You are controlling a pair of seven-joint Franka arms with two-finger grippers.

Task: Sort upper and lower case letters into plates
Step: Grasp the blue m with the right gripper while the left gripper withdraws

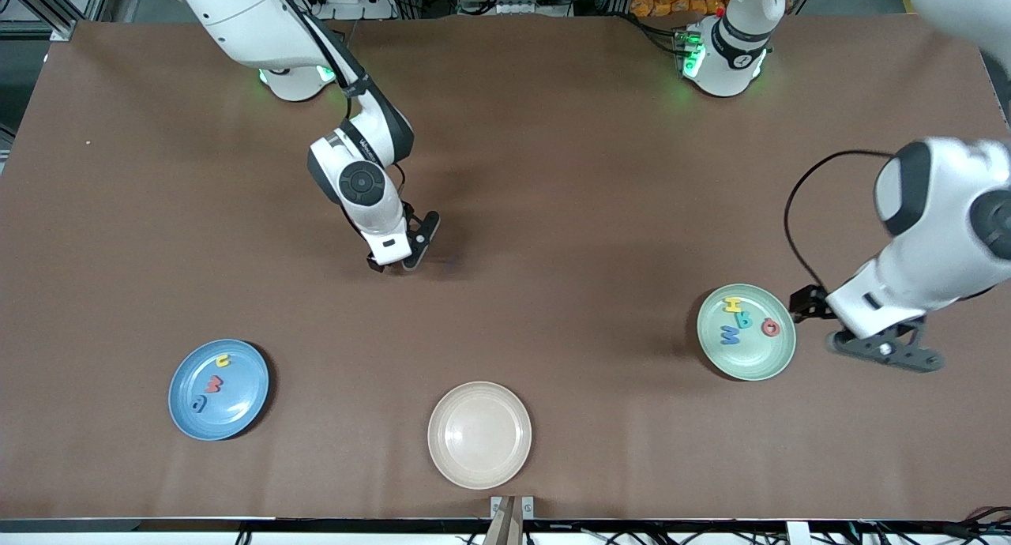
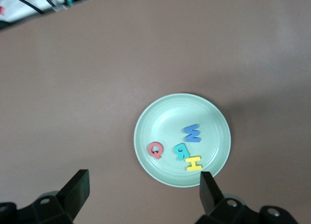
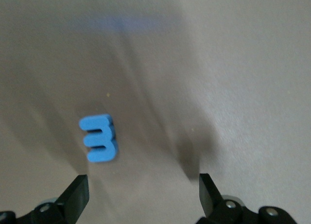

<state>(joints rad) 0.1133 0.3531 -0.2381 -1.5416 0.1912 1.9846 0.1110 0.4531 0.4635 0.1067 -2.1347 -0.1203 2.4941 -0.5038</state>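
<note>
Mint plate [image 1: 746, 332], frame right, holds four flat foam letters [image 2: 187, 148]; left gripper [image 1: 885, 351] beside it, fingers apart, empty. Right gripper [image 1: 395, 264], fingers apart, low over bare matte brown desk [image 1: 553, 174] near a blue m-shaped letter [image 3: 99, 138]. Blue plate [image 1: 219, 389] carries three letters [image 1: 212, 383]; smooth cream plate [image 1: 479, 434] lies bottom centre.

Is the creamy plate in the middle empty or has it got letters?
Empty. The cream plate shows only bare surface, no letters on it.

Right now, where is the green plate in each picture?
Front view: green plate near the left arm's end, four letters in it.
Left wrist view: midway, by the left gripper.
Right wrist view: not there.
Shared landmark: the red Q.
</note>
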